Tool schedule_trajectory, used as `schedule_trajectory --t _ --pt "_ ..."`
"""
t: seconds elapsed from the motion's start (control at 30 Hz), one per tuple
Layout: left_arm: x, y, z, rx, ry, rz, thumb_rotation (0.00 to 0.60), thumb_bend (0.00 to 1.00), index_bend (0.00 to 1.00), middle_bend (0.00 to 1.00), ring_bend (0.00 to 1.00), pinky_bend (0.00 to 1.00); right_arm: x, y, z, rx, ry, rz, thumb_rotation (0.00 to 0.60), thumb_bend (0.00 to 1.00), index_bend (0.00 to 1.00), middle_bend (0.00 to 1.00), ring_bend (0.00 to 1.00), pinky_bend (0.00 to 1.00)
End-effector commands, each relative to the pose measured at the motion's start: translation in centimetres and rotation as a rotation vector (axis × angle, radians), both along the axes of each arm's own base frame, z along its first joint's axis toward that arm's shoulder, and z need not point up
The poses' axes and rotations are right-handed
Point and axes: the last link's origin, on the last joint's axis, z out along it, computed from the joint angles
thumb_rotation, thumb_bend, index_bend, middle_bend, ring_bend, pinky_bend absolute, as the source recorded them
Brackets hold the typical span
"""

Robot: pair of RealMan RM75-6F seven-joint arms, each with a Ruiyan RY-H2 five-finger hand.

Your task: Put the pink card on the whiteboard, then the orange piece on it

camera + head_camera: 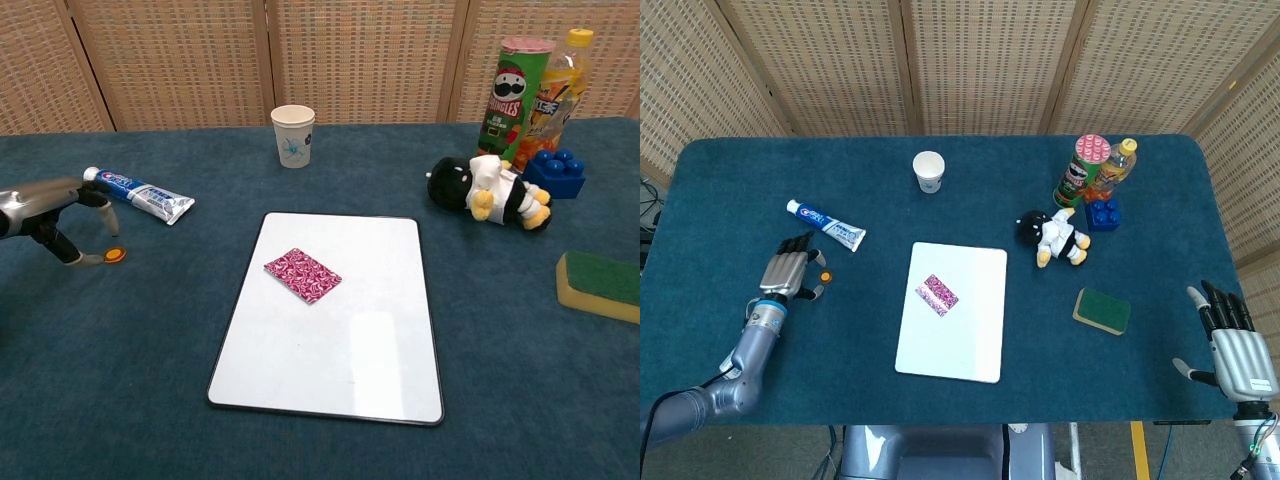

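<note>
Head view: left hand [786, 274] hovers fingers spread, holding nothing, orange piece [825, 276] just beside its fingertips; open cloth separates them from the whiteboard [970, 350], pink card [938, 294] on it; right hand [1236, 350] open at the table's far-right edge.

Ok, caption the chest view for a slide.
Pink card already on the whiteboard; left robot hand hovers beside the orange piece.

Your robot's left hand [787, 273] had a ribbed silver metal back, black fingers and pale fingertips, with a blue band at the wrist above a smooth grey arm. Its right hand [1238, 352] looked identical.
</note>
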Motion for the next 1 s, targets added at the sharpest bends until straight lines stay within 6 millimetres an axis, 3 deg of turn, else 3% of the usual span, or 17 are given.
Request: schedule_trajectory --t 0.03,1.0 --pt "-0.07 0.2 -0.38 -0.006 0.0 0.007 0.6 0.31 0.4 0.0 0.0 0.0 -0.01 -0.01 -0.01 0.0 -0.001 -0.001 0.6 0.0 0.0 0.0 0.0 0.0" --pt "-0.16 0.85 -1.38 -0.015 0.013 0.022 0.6 0.31 0.46 0.0 0.0 0.0 -0.03 0.0 0.02 0.002 -0.003 -0.001 0.6 0.0 0.0 0.0 0.0 0.0"
